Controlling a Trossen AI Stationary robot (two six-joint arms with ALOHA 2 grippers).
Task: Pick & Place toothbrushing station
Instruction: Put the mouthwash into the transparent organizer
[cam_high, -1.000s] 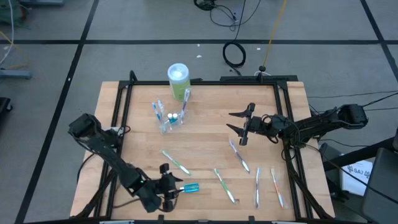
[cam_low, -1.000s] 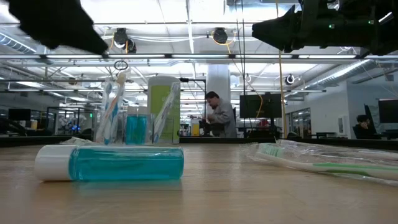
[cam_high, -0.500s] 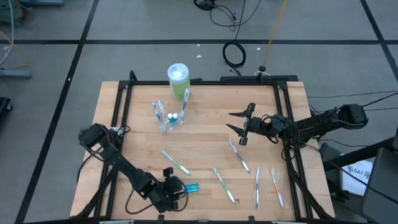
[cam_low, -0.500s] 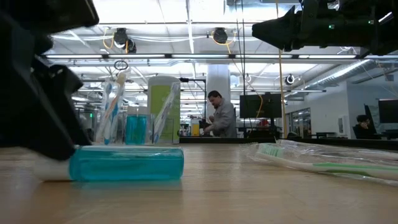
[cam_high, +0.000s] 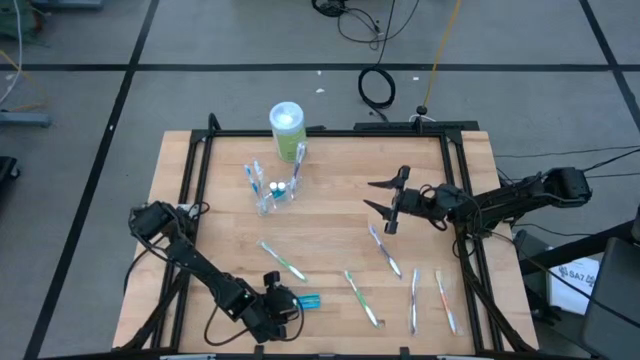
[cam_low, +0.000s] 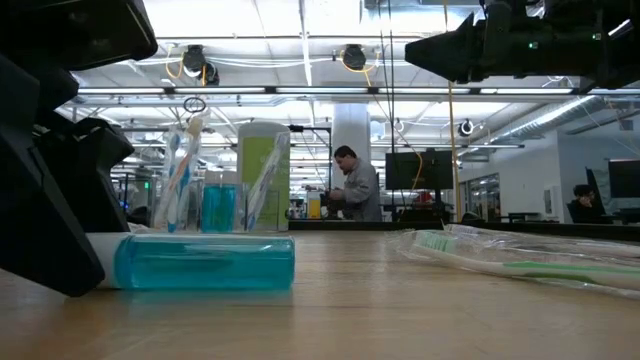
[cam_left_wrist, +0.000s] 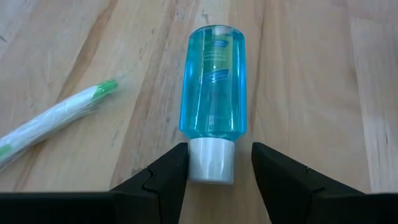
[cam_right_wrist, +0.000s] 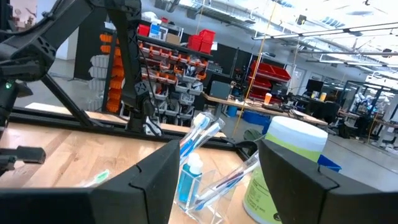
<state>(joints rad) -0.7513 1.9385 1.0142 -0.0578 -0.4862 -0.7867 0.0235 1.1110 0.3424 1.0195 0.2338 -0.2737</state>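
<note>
A small blue bottle with a white cap lies on its side on the wooden table near the front edge; it also shows in the high view (cam_high: 306, 300) and the low view (cam_low: 205, 262). My left gripper (cam_left_wrist: 214, 171) is open and low at the table, one finger on each side of the bottle's cap. A clear cup (cam_high: 270, 192) stands at the far left, holding toothbrushes and bottles. Several wrapped toothbrushes (cam_high: 384, 250) lie flat on the table. My right gripper (cam_high: 385, 200) is open and empty, above the table's right half. My left gripper's fingers (cam_left_wrist: 168, 177) slant down toward the table, one on each side of the bottle's white cap (cam_left_wrist: 211, 163). One finger's inner edge stands right at the cap's side, and the other is apart from it. I cannot tell whether that finger touches the cap. The bottle lies flat on the table.
A white and green tub (cam_high: 286, 128) stands at the table's far edge behind the cup. A wrapped toothbrush (cam_left_wrist: 50, 121) lies close beside the bottle. More toothbrushes (cam_high: 430, 298) lie at the front right. A black frame rail (cam_high: 190, 180) runs around the table. A person stands far behind.
My left gripper has come down to the table, so that its open fingers now stand on either side of the bottle's cap end. The bottle has stayed where it was.
</note>
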